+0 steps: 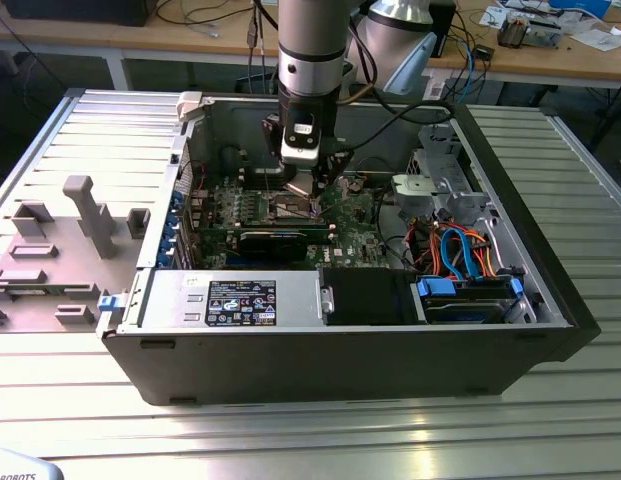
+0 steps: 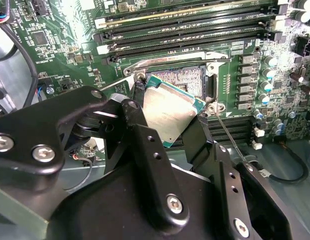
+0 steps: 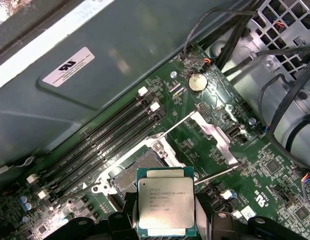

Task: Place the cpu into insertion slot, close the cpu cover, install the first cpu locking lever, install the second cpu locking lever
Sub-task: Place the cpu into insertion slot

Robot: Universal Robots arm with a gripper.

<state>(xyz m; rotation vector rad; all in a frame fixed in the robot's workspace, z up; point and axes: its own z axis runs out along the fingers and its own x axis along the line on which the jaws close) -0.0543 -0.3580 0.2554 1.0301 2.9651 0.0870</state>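
One cpu in gripper

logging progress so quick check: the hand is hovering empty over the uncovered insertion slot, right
Not empty. The hand is shut on the cpu, gripping it by two opposite edges. The rest holds: it hovers over the uncovered insertion slot, and the cpu is not yet seated. Both wrist views show this.

The exterior view looks obliquely down on the whole open computer case from well back. The 2 wrist views look closely down at the motherboard from different angles; both share the insertion slot and the cpu.
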